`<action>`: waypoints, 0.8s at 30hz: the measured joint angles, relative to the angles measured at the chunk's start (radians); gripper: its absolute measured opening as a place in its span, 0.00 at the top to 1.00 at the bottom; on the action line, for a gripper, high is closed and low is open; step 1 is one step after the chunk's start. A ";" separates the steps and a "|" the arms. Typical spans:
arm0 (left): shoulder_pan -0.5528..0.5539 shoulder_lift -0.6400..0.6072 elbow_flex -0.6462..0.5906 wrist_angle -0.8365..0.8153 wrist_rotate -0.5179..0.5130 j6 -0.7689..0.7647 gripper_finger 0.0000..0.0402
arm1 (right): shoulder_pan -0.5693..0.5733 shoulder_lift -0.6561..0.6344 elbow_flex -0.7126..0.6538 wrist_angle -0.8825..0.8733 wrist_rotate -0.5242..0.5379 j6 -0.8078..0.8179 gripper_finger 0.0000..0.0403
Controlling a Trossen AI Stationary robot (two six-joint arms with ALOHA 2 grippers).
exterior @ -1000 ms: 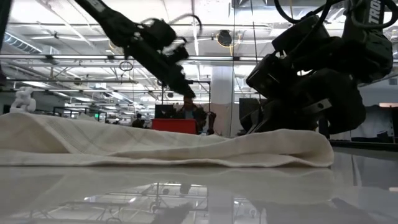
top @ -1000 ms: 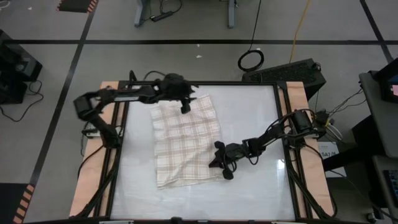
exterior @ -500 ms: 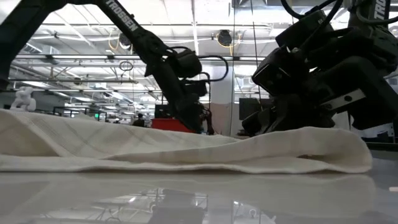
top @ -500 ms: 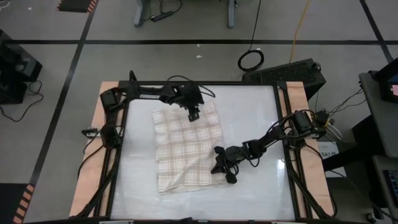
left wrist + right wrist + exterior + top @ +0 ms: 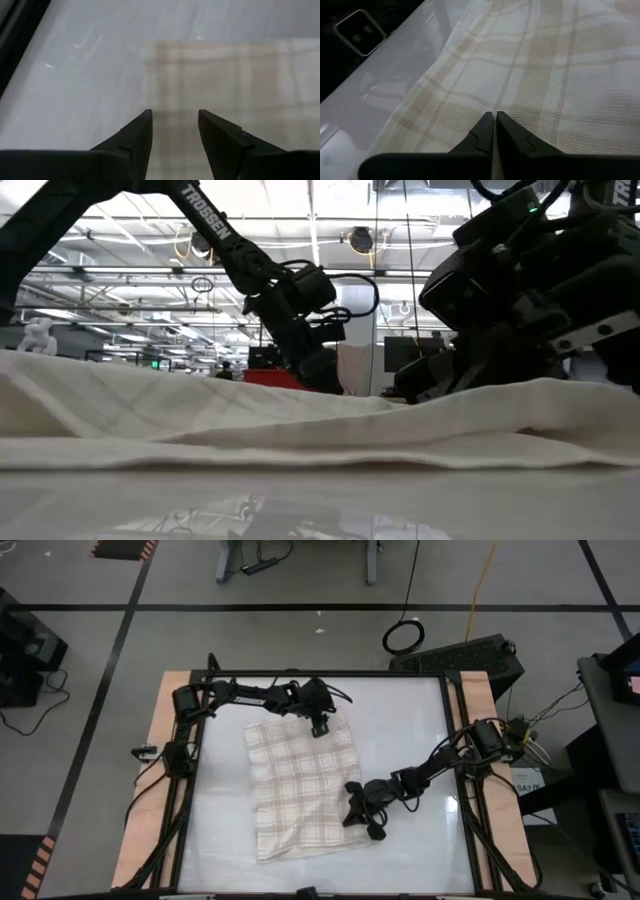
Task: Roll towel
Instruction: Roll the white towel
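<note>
The right gripper (image 5: 361, 820), at about 4 o'clock on the counter (image 5: 420, 760), has its fingers pressed together on the near right edge of the towel (image 5: 305, 785), pinching a bit of cloth. The towel lies spread flat across the counter's middle. At 12 o'clock, the left gripper (image 5: 321, 726) hangs over the towel's far edge, fingers spread, holding nothing.

A: What's the room like?
B: Grey floor (image 5: 80, 650) with black tape lines (image 5: 300, 607), a coiled cable (image 5: 404, 637), and a keyboard (image 5: 460, 653) beside the white desk (image 5: 420, 740).
A: Lighting?
B: Ceiling strip lights (image 5: 120, 240), big open workshop.
</note>
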 joint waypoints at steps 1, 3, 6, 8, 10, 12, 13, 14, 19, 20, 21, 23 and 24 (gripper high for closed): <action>0.001 0.000 0.000 -0.002 0.000 -0.006 0.59 | 0.006 0.000 0.000 -0.001 0.000 0.000 0.96; 0.006 0.000 0.002 -0.007 0.000 -0.009 0.61 | 0.015 0.000 0.000 -0.001 -0.002 0.000 0.96; 0.017 0.000 0.002 -0.032 0.000 -0.010 0.65 | 0.023 0.000 0.000 -0.003 -0.002 0.003 0.96; 0.022 0.000 0.002 -0.043 0.001 -0.010 0.68 | 0.027 0.001 0.000 -0.008 -0.003 0.010 0.96; 0.023 0.000 0.002 -0.054 0.000 -0.010 0.71 | 0.029 0.001 0.000 -0.014 -0.023 0.012 0.96; 0.021 -0.001 0.002 -0.051 -0.008 -0.004 0.73 | 0.030 0.000 0.000 -0.011 -0.028 0.015 0.96; 0.021 -0.008 0.002 -0.052 -0.008 -0.002 0.73 | 0.031 -0.010 -0.001 -0.010 -0.028 0.019 0.96; 0.016 -0.021 0.002 -0.058 -0.008 -0.003 0.74 | 0.031 -0.021 -0.001 -0.018 -0.028 0.024 0.96; -0.027 -0.186 0.003 -0.176 -0.037 -0.035 0.74 | 0.024 -0.151 -0.005 -0.189 -0.033 0.031 0.96; -0.041 -0.222 0.003 -0.216 -0.037 -0.044 0.74 | 0.020 -0.188 -0.006 -0.243 -0.032 0.030 0.96; -0.057 -0.255 -0.001 -0.241 -0.037 -0.054 0.74 | 0.015 -0.225 -0.007 -0.289 -0.032 0.030 0.96; -0.093 -0.319 -0.028 -0.228 -0.037 -0.060 0.74 | 0.005 -0.298 -0.004 -0.365 -0.028 0.024 0.96; -0.114 -0.348 -0.050 -0.220 -0.037 -0.063 0.74 | -0.001 -0.329 -0.004 -0.402 -0.028 0.014 0.96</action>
